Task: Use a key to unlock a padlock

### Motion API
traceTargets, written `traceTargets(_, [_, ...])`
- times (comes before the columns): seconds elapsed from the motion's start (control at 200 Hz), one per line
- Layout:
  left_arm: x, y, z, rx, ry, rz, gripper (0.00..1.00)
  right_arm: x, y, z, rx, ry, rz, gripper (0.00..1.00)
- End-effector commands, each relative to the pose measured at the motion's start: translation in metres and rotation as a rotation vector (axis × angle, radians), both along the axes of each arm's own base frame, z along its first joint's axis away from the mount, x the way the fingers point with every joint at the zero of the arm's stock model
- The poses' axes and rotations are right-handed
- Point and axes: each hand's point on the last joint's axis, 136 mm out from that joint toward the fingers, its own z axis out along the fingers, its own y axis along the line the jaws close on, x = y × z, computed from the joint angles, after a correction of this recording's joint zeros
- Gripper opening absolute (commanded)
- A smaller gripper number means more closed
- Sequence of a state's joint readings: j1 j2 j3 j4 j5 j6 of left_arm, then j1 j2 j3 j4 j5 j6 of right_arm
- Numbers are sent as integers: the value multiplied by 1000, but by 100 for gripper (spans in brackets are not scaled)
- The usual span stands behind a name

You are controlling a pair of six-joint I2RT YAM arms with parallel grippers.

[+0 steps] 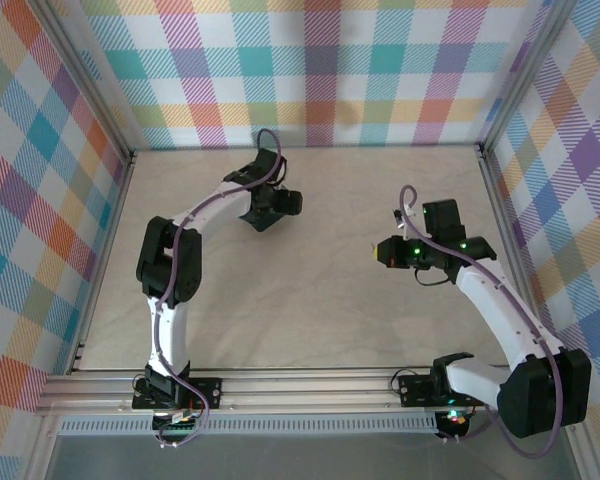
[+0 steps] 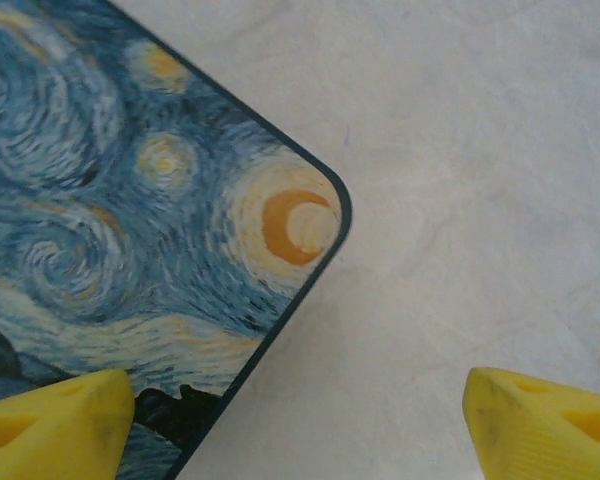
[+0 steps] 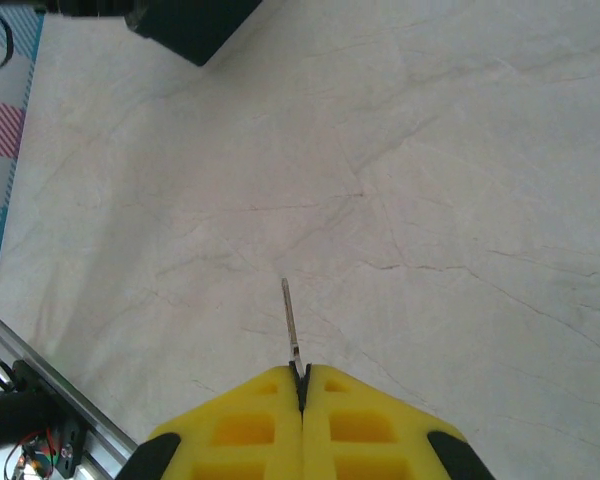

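The left gripper (image 1: 267, 210) is hanging over the pale marbled surface (image 1: 300, 320) at about 11 o'clock from its middle in the top view. Its yellow fingers (image 2: 60, 420) are standing wide apart with nothing between them. In the left wrist view, this gripper (image 2: 300, 425) is hovering beside the rounded corner of a dark-blue rectangular box printed with a swirly starry-night painting (image 2: 130, 200). The box is lying flat towards 10 o'clock, its orange crescent moon sitting in the corner that is pointing to 3 o'clock.

The right gripper (image 1: 380, 252) is sitting at roughly 3 o'clock, well apart from the box. In the right wrist view, this gripper (image 3: 302, 385) is pressing its yellow fingers together on a thin silvery metal key (image 3: 290, 320), or what looks like one seen edge-on. The key is sticking out towards 12 o'clock over bare surface.
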State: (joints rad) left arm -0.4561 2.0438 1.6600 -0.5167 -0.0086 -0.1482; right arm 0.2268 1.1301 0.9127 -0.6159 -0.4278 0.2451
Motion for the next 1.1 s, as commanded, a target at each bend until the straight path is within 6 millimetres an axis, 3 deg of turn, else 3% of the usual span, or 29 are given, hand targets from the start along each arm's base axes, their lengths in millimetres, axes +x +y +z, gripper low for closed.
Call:
traceTargets(0.0, [-22, -8, 6, 3, 10, -27, 85, -2, -5, 17, 13, -24, 4, 1])
traceTargets(0.355, [-65, -48, 11, -20, 8, -115, 85, 1, -18, 27, 62, -29, -49, 2])
traceTargets(0.645, [-76, -83, 11, -38, -9, -175, 85, 2, -16, 35, 104, -52, -53, 2])
traceTargets(0.75, [-71, -86, 10, -35, -12, -166, 85, 2, -16, 37, 107, -58, -51, 2])
traceTargets(0.885, [-66, -84, 28, -31, -58, -169, 85, 1, -16, 36, 104, -51, -51, 2])
traceTargets(1.1, [-57, -55, 33, 45, -79, -113, 86, 2, -15, 31, 112, -38, -56, 2])
